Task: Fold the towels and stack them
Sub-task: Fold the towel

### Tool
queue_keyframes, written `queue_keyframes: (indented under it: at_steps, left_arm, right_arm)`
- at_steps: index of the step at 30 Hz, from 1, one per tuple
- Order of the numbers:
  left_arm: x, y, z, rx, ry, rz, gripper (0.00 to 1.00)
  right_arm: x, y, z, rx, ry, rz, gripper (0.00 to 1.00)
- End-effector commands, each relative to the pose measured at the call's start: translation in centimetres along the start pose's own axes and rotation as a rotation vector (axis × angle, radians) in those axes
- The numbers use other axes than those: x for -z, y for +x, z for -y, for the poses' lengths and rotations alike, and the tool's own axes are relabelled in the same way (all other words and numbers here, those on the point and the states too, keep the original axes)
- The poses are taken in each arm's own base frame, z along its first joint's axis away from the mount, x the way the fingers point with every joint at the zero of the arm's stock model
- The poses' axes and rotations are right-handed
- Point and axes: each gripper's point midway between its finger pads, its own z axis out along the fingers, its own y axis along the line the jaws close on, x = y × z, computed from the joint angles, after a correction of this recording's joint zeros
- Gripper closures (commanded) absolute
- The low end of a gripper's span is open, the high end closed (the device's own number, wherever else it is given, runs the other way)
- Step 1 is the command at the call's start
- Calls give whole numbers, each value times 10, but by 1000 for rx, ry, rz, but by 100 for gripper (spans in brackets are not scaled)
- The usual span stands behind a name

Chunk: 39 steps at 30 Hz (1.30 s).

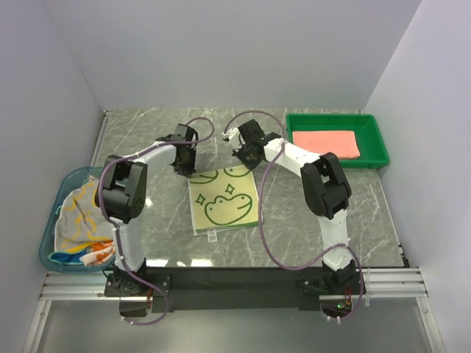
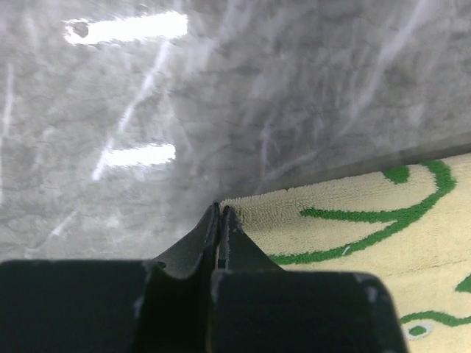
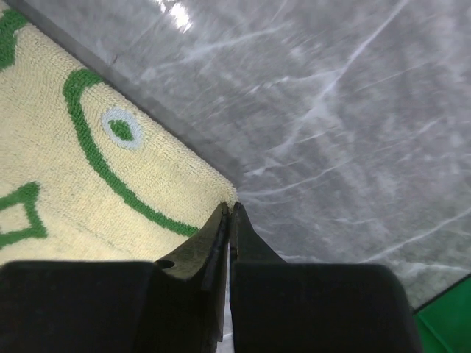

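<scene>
A: Frog towel [image 1: 224, 200], position?
B: Flat on the grey veined marble table [image 1: 353, 198], mid-table. Pale yellow terry loop, green frog outlines, squarish.
A: Claws?
B: Left gripper [image 2: 219, 212] pressed together on the far left corner. Right gripper [image 3: 229, 209] nipping the far right corner. Black tapered fingers [image 3: 199, 257].

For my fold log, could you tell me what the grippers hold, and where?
The frog towel: left gripper pinches its far-left corner, right gripper its far-right corner.

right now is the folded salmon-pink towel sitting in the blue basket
No, the folded salmon-pink towel lies in the green plastic tray, across the table from the blue basket.
</scene>
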Motion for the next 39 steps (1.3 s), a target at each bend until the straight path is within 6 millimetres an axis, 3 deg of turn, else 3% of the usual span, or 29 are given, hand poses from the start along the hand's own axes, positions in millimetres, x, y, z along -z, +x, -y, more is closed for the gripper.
queue_keyframes:
  at_steps: [1,8,19,25,30,39]
  left_arm:
    - [6,-9,-26,54,-53,32,99]
    - [27,-43,-25,80,-16,174,99]
    - [85,-52,-26,146,1,347,99]
    - [100,-35,-11,173,25,380,99]
    - [96,-12,-7,252,28,357,99]
    - [100,19,-5,345,41,334,99]
  right_arm:
    - [37,-36,35,-38,127,144,100]
    - [49,-48,49,-51,203,197,100]
    - [72,-43,54,-110,286,285,100]
    - [88,-32,46,-132,295,316,100]
    - [99,-20,32,-145,281,323,100]
    - [103,23,2,-204,255,274,100]
